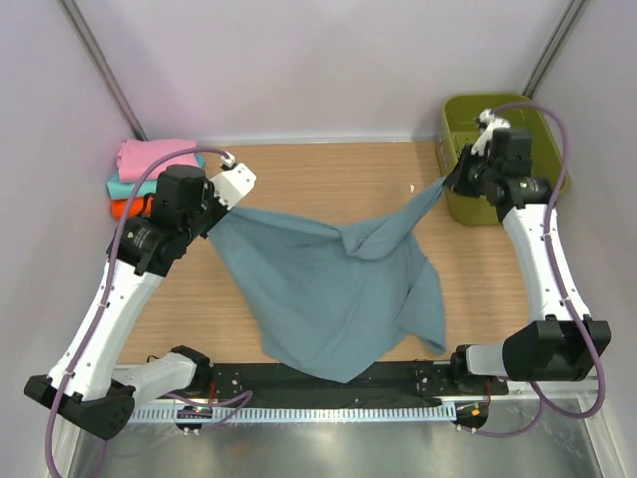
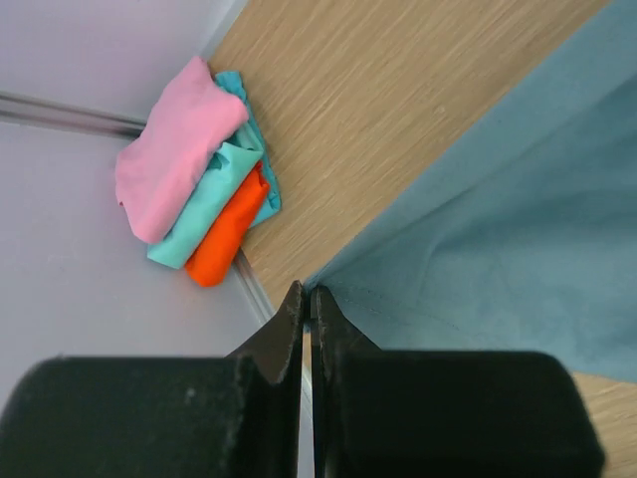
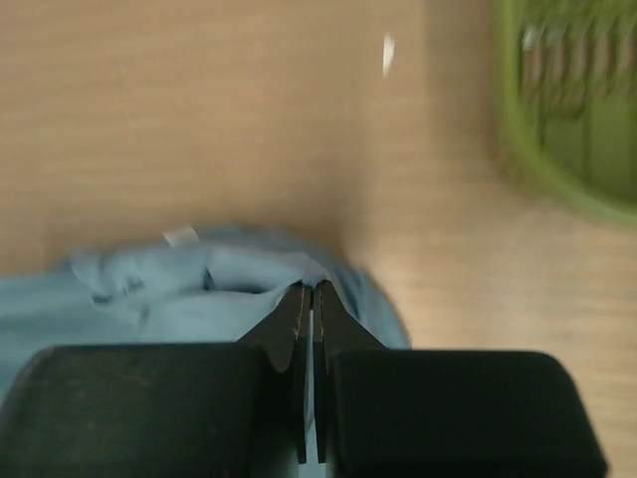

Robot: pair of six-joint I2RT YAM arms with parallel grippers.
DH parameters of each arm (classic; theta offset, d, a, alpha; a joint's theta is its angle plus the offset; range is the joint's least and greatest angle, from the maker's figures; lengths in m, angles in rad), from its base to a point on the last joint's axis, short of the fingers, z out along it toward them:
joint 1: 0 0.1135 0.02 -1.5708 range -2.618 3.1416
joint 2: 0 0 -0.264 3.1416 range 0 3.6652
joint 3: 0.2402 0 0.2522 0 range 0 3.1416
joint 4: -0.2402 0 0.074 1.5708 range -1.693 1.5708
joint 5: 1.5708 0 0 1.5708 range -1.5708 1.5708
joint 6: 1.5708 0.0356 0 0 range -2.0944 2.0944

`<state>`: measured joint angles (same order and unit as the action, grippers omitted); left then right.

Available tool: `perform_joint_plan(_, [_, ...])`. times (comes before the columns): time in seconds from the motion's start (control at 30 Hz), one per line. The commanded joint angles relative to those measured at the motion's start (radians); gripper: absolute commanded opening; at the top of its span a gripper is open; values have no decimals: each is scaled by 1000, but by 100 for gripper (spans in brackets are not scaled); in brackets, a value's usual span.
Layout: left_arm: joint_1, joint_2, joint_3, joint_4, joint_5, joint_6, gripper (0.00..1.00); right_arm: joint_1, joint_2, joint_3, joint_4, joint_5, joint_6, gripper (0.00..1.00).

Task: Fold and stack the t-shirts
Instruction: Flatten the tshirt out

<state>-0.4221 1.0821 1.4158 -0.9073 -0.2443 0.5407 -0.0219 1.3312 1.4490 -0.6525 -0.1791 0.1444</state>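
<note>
A slate blue-grey t-shirt (image 1: pixel 333 289) hangs stretched between my two grippers over the table, its lower part draped to the near edge. My left gripper (image 1: pixel 212 211) is shut on its left corner (image 2: pixel 328 284). My right gripper (image 1: pixel 453 179) is shut on its right end (image 3: pixel 249 289), where a small white label (image 3: pixel 180 236) shows. A folded stack of pink (image 1: pixel 151 156), teal (image 1: pixel 121 187) and orange (image 1: pixel 127 207) t-shirts lies at the far left; it also shows in the left wrist view (image 2: pixel 189 149).
An olive-green plastic basket (image 1: pixel 460 115) stands at the far right corner, just behind my right gripper; its rim shows in the right wrist view (image 3: pixel 557 169). A small white scrap (image 1: pixel 412 188) lies on the wooden table (image 1: pixel 328 169). Grey walls close in on both sides.
</note>
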Motion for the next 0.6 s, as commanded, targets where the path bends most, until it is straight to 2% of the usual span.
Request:
perform_joint_plan(0.0, [16,-59,12,44,-18,41,0,-1,-115,-133,-12,-77,76,1])
perform_joint_plan(0.07, [28,-48,24,56,-6,7,0,-1,-133,-179,5,-59,81,1])
perform_joint_plan(0.23, [31,-59,22,77,31,-47,0,-1,-179,-131,1,-73,75,1])
perform_joint_plan(0.57, [37,-62,3,22,80,-78,0,-3,-267,-346,21,-54,58,1])
